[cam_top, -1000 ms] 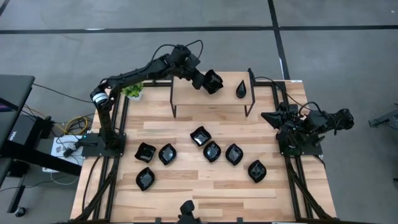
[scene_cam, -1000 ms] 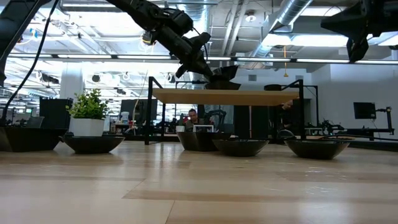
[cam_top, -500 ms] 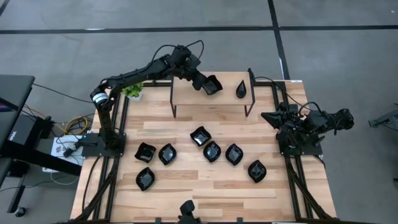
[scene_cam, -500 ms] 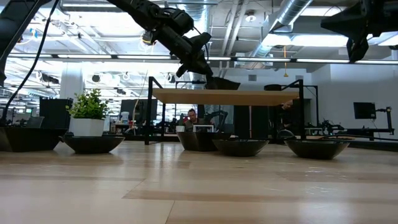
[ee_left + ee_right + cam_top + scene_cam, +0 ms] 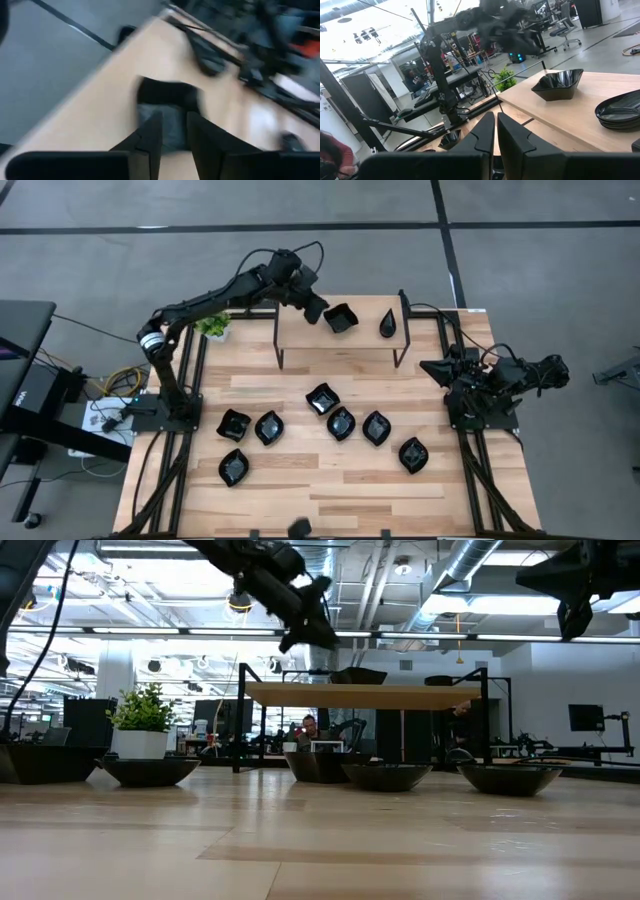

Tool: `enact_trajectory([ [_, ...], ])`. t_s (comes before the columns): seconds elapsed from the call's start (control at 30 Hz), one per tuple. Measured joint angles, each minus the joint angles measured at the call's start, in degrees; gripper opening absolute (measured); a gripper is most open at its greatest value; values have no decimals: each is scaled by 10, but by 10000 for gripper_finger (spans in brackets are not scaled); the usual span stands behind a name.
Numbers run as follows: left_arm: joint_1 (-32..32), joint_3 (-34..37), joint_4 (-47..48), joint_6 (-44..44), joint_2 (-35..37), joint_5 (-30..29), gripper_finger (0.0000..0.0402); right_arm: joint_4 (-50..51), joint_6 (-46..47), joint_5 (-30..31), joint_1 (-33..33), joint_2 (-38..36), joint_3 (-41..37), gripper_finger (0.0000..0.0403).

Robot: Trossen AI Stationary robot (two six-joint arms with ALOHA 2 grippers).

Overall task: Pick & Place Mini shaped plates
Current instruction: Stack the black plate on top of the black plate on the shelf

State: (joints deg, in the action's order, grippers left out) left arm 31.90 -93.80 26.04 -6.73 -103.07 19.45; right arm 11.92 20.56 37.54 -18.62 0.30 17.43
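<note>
Your square dish [image 5: 340,318] sits upright on the raised wooden shelf [image 5: 300,330] in the upper middle of the high view, a glossy black piece with a wavy rim. A teardrop dish [image 5: 388,324] of the same shiny black lies on the shelf to its right, well apart from it. In the low view both show as dark low shapes on the pale plank, the square one at [image 5: 357,676].

Your left gripper [image 5: 313,308] hovers just beside the square dish on its left, not touching it. In the left wrist view its two dark fingers [image 5: 152,135] stand a narrow gap apart with nothing between them, the dish [image 5: 167,95] lying beyond their tips.

Below the shelf, seven more black dishes lie on the light wood-grain table [image 5: 300,480]: a wavy square one [image 5: 322,398] nearest the shelf, leaf-like ones [image 5: 376,428] in a loose row, and one [image 5: 233,468] at lower left.

A small green plant [image 5: 213,326] stands at the table's upper left.

Your right gripper [image 5: 432,369] waits at the right edge of the table, folded on its base; its fingers [image 5: 485,132] are nearly closed and empty.
</note>
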Motion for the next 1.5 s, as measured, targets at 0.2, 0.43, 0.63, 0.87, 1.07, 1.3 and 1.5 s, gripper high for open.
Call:
enact_trajectory([
  [0.2,-83,52,70,-13,81,21,92,0,0,0,0,0,0,17],
  [0.43,-195,203,67,-153,218,-52,92,0,0,0,0,0,0,17],
  [0.63,-293,322,60,-331,316,-173,92,0,0,0,0,0,0,17],
  [0.87,-394,424,60,-562,392,-244,84,0,-1,0,0,0,0,17],
  [1.07,-433,497,84,-673,431,-259,61,0,-1,0,0,0,0,17],
  [1.3,-447,571,157,-751,483,-249,35,0,-1,0,0,0,0,17],
  [1.5,-447,605,240,-808,528,-241,31,0,-1,0,0,0,0,17],
])
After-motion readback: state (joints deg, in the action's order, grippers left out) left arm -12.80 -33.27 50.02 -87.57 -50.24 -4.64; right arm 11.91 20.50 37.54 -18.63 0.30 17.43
